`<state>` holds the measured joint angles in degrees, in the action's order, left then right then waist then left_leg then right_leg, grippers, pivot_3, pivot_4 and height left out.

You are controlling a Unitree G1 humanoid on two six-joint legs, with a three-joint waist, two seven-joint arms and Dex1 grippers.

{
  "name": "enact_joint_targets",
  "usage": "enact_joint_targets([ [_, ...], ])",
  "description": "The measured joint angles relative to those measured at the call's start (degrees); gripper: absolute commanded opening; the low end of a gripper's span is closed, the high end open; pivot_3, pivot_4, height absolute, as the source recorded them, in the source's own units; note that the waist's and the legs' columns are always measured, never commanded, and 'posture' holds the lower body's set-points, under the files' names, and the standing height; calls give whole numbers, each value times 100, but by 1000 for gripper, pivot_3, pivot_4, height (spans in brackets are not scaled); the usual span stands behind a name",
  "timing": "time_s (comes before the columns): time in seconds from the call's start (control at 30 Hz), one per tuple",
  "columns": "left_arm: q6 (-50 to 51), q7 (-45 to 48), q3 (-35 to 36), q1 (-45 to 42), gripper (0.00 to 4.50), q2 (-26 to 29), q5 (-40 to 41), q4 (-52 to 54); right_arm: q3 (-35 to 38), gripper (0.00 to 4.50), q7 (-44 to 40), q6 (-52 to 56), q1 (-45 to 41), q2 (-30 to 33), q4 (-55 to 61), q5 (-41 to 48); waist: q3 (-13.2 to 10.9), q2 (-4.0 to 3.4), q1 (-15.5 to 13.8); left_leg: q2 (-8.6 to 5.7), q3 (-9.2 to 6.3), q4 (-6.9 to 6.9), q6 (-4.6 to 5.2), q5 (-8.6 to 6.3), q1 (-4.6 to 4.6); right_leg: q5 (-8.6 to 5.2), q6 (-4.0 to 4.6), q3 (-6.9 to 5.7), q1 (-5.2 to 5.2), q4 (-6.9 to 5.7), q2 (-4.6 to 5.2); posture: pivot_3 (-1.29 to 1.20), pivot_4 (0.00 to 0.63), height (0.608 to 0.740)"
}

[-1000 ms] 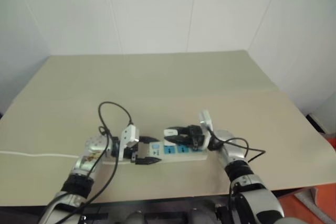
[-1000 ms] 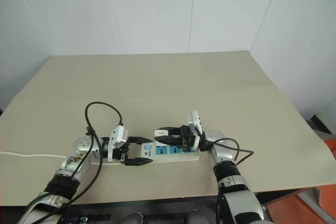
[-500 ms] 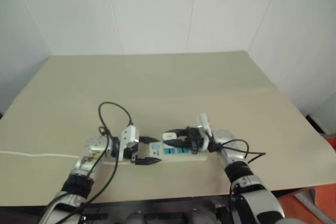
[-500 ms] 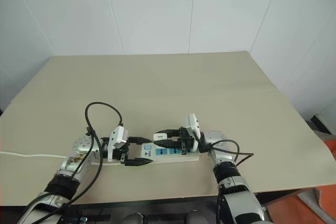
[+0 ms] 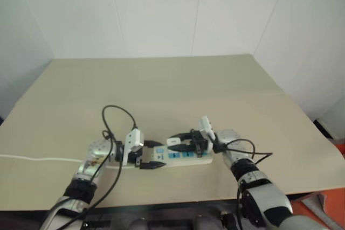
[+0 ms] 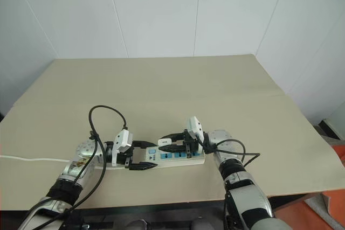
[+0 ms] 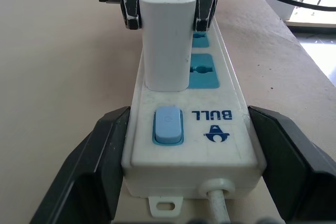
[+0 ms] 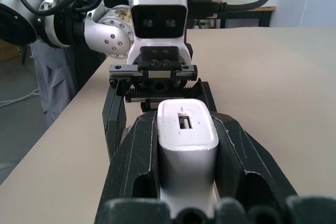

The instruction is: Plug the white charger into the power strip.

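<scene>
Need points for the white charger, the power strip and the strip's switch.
white charger [image 7: 167, 35], left wrist view, front face.
power strip [image 7: 220, 153], left wrist view, top near the logo.
switch [image 7: 168, 124], left wrist view, blue rocker's centre.

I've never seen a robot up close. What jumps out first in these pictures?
Near the front edge of the beige table, the right gripper clamps a white charger standing on the power strip, at the socket beside its blue switch. The left gripper straddles the strip's cord end with its black fingers on either side.
</scene>
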<state>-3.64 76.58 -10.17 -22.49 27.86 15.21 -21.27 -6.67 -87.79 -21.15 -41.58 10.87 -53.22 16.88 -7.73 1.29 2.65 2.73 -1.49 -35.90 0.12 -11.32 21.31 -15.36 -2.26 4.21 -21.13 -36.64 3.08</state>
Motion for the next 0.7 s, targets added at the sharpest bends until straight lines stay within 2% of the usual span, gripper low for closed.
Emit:
enact_joint_targets([
  [0.5,50,-14,1,1,3239,7,8,-75,-54,1123,55,461,-108,-47,-256,4,32,1,6,1,-1,6,-5,-3,-26,-6,9,2,10,-1,1,0,150,740],
  [0.7,26,-14,-2,9,3239,23,5,-75,-36,1123,112,-80,42,-93,-246,4,34,2,10,2,-2,13,-6,-4,-27,-9,12,2,9,-2,1,0,150,740],
])
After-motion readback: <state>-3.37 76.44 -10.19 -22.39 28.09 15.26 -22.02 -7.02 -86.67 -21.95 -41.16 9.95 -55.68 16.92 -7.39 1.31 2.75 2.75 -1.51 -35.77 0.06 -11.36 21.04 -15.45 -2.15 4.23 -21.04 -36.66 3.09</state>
